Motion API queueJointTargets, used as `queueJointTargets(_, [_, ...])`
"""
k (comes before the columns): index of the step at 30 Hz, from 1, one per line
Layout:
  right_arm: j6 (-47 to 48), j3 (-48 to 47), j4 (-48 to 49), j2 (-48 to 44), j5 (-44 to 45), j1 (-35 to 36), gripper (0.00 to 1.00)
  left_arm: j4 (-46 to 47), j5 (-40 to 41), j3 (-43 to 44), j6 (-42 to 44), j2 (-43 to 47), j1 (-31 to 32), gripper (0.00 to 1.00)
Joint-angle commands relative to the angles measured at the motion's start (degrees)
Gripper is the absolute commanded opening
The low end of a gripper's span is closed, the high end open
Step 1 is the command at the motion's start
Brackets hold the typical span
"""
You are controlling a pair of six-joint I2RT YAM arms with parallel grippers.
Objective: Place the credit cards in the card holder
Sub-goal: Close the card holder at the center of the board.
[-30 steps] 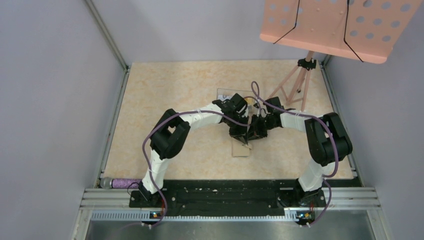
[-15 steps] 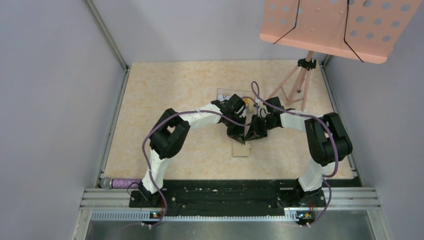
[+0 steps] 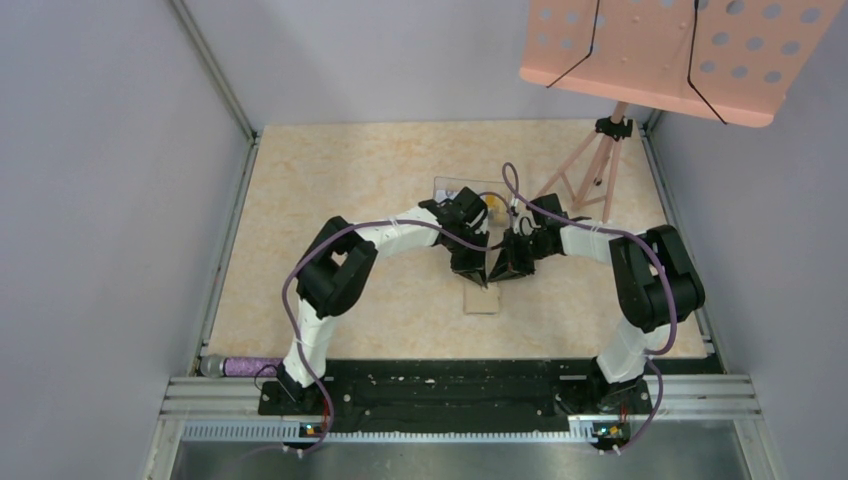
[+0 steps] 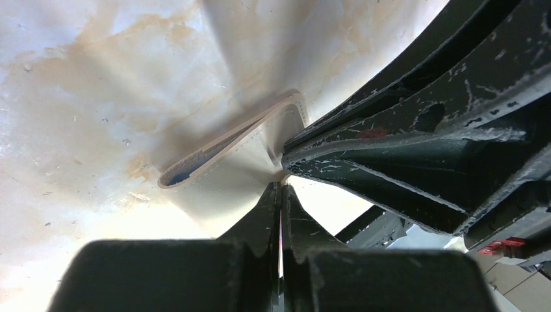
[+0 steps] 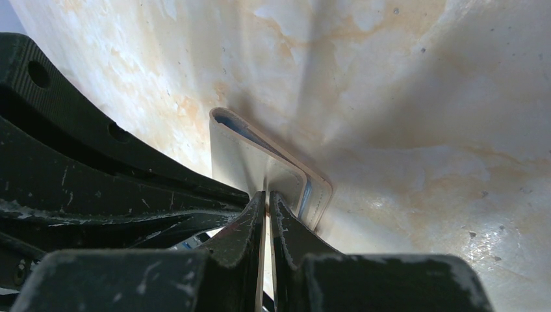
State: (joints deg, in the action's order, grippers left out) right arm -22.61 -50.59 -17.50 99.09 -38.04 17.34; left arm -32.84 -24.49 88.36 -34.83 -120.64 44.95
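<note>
The tan card holder (image 3: 482,298) sits mid-table, just in front of both grippers. In the left wrist view it (image 4: 221,162) gapes slightly and shows blue lining. My left gripper (image 4: 281,188) is shut on a thin edge at its far side; it also shows in the top view (image 3: 476,270). My right gripper (image 5: 265,194) (image 3: 500,268) is shut on a thin tan flap of the card holder (image 5: 240,156), right beside the left gripper. A silvery card (image 3: 450,186) lies behind the left wrist, partly hidden. A bit of yellow-orange card (image 3: 497,203) shows between the wrists.
A pink music stand (image 3: 600,165) stands at the back right, its perforated desk (image 3: 680,55) overhanging the table corner. A purple pen-like thing (image 3: 235,365) lies at the near left edge. Grey walls close in both sides.
The left gripper has shifted slightly to the left while staying beside the right one on the card holder. Little else has changed.
</note>
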Motion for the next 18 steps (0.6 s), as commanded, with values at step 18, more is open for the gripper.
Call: queueJointTargets(18, [0.97, 0.40, 0.09, 0.36, 0.91, -0.21, 0.06, 5.85, -4.65, -4.77, -1.93, 5.69, -0.39, 0.00])
